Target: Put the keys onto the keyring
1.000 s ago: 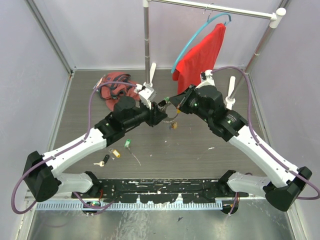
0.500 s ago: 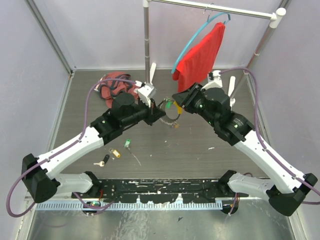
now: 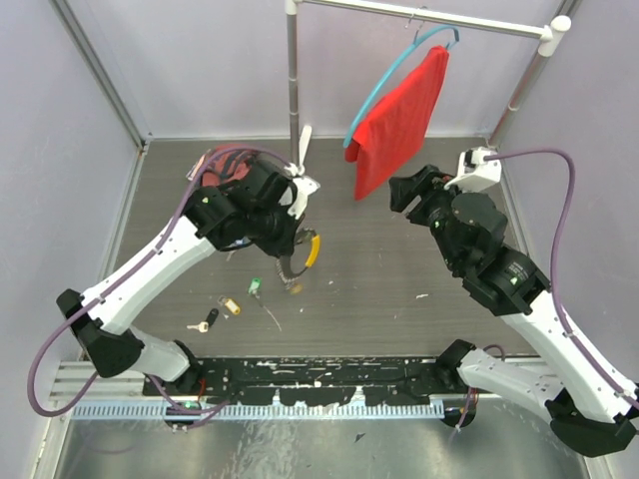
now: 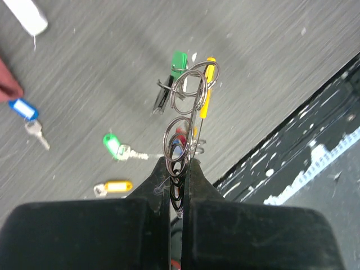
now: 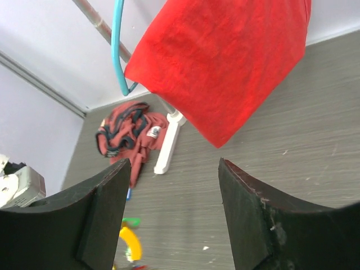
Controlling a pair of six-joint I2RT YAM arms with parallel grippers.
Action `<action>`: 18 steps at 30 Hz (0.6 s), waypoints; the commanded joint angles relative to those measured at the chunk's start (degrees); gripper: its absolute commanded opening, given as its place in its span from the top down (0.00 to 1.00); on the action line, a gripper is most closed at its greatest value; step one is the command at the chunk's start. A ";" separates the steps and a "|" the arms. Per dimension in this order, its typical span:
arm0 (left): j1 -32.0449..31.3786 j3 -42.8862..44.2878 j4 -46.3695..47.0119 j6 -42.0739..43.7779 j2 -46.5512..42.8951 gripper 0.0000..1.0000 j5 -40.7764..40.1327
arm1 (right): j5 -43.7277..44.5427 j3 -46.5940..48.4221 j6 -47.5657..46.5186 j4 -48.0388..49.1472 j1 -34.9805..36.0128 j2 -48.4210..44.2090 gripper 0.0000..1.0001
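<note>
My left gripper [image 4: 175,163] is shut on the keyring [image 4: 188,90], a cluster of wire loops hanging from its fingertips with a green tag [image 4: 179,61] and a yellow one [image 4: 208,84] on it. From above, that gripper [image 3: 298,238] points down over the table's middle, the keyring [image 3: 296,269] dangling below. Loose keys lie on the table: a green one [image 3: 256,287], a yellow one [image 3: 231,306] and a black one [image 3: 207,321]. A blue-tagged key [image 4: 23,108] lies further back. My right gripper [image 3: 401,192] is open and holds nothing, well to the right.
A red cloth [image 3: 399,120] hangs from a teal hanger on the rack's bar, with the rack pole [image 3: 293,80] at the back centre. A crumpled red garment [image 5: 126,135] lies beside the rack's white foot [image 5: 169,143]. A black strip [image 3: 329,384] runs along the front edge.
The right gripper has opened, let go at the keyring and pulled back to the right. The left arm has swung left and nearer, carrying the keyring, and now points down.
</note>
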 commanded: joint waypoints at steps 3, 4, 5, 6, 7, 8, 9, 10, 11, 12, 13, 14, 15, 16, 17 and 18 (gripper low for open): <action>-2.37 8.13 -13.92 7.94 1.18 1.00 -2.49 | -8.82 -1.59 -18.87 3.55 -0.22 -0.03 0.30; -3.81 8.13 -13.39 9.34 0.30 1.00 -3.60 | -11.81 -1.04 -20.45 2.29 -0.25 0.03 0.29; -5.79 7.98 -12.70 10.82 -0.47 1.00 -6.14 | -15.17 -0.06 -21.22 0.59 -0.20 0.32 0.29; -7.61 7.56 -11.76 11.88 -1.34 1.00 -9.64 | -19.11 0.43 -22.18 -0.07 -0.21 0.24 0.30; -8.88 7.41 -10.91 13.00 -2.00 1.00 -12.38 | -25.53 -0.41 -25.12 0.78 -0.20 -0.51 0.30; -9.81 7.38 -10.32 14.48 -2.49 1.00 -13.69 | -30.91 -1.88 -26.88 2.31 -0.21 -2.23 0.30; -10.99 7.38 -9.62 15.79 -2.91 1.00 -15.63 | -34.46 -3.63 -27.65 4.31 -0.25 -3.68 0.30; -12.25 7.44 -8.78 17.18 -3.25 1.00 -18.11 | -36.52 -5.54 -28.01 5.92 -0.26 -4.85 0.30; -13.51 7.39 -8.12 18.71 -3.81 1.00 -19.70 | -38.37 -6.51 -28.75 6.93 -0.26 -5.84 0.30; -14.69 7.32 -7.01 19.95 -4.49 1.00 -21.42 | -40.08 -6.91 -29.49 7.26 -0.23 -6.25 0.30; -15.71 7.16 -6.05 21.34 -5.05 1.00 -22.52 | -41.32 -6.92 -30.08 7.13 -0.21 -6.42 0.30; -16.74 7.01 -4.97 22.53 -5.70 1.00 -23.46 | -42.05 -6.91 -30.41 7.11 -0.20 -6.55 0.30; -17.65 6.67 -3.52 23.83 -6.37 1.00 -24.11 | -42.42 -7.05 -30.38 7.26 -0.20 -6.68 0.30; -18.54 6.04 -2.22 25.22 -6.98 1.00 -24.61 | -42.02 -7.17 -30.07 7.57 -0.19 -6.85 0.31; -19.20 5.17 -0.52 26.55 -7.22 1.00 -25.52 | -41.59 -7.25 -29.66 7.81 -0.22 -6.88 0.31; -19.79 4.10 1.35 27.65 -7.25 1.00 -27.33 | -41.20 -7.20 -29.44 7.89 -0.23 -6.95 0.32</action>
